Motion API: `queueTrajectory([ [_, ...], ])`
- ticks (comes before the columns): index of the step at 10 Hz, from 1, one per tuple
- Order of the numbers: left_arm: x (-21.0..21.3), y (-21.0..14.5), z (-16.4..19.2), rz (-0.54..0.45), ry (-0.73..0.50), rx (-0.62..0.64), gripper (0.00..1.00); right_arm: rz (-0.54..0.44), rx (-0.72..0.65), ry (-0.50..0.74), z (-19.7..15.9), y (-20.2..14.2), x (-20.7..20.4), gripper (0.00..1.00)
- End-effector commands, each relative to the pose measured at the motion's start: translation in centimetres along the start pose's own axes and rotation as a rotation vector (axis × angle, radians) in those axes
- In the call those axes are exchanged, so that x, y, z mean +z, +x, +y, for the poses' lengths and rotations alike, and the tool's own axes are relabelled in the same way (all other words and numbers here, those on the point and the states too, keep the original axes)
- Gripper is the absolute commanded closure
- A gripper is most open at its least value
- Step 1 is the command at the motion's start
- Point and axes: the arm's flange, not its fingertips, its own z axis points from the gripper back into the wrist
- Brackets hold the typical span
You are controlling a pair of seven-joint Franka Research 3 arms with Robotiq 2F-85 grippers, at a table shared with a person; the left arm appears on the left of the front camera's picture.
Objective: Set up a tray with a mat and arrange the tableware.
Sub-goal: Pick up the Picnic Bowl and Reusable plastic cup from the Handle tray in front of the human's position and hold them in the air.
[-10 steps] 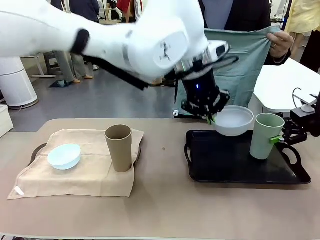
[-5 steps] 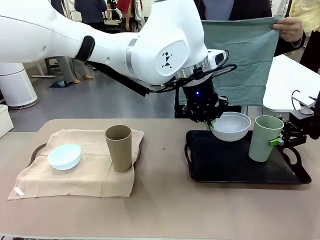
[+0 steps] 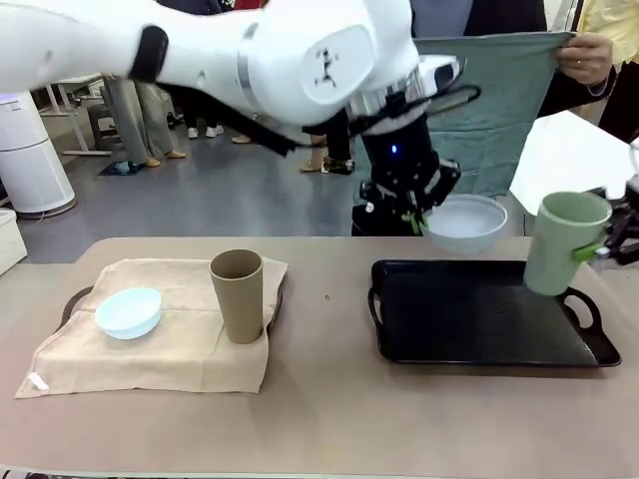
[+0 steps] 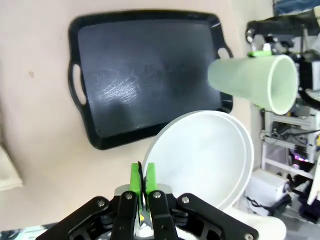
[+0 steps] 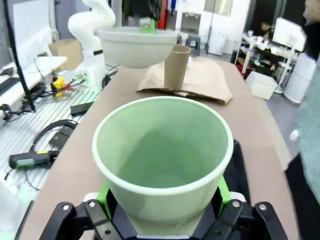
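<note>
The left gripper [image 3: 417,215] hangs above the far edge of the black tray [image 3: 479,344], its green-padded fingers [image 4: 136,176] pressed together on the thin rim of the white bowl [image 3: 463,222]. The bowl is smooth, round and shallow, held clear of the tray and slightly tilted; from the left wrist its matte interior shows as a broad pale disc.

The right gripper [image 5: 162,212] clamps the pale green cup [image 3: 561,242] between its fingers, which stand wide around the cup's lower wall. The cup is a tall, handleless tapered cylinder with a rolled lip, lifted and leaning at the tray's right end, just above the handle cut-out.

The tray itself is a glossy rectangle of dark plastic with rounded corners and looped handles (faint scuffs catch the light in the left wrist view), and its flat bed is bare.

On the left of the tan tabletop [image 3: 319,419], a second dark tray [image 3: 75,299] carries a beige cloth mat [image 3: 170,349], soft and a little rumpled at its edges. On the mat sit the pale blue bowl [image 3: 129,311], open side up, and the tan-brown cup [image 3: 238,295], upright with a matte, papery finish.

Across the tabletop a person's hand [image 3: 587,55] holds up a grey-green cloth [image 3: 494,110], hanging flat.
</note>
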Motion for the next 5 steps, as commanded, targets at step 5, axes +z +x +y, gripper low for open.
queueTrajectory([
  [5,6.8,-0.2,-0.4,-0.145,0.088,-0.004,0.96,0.046,0.011,-0.077,6.8,7.9,2.7,0.11],
])
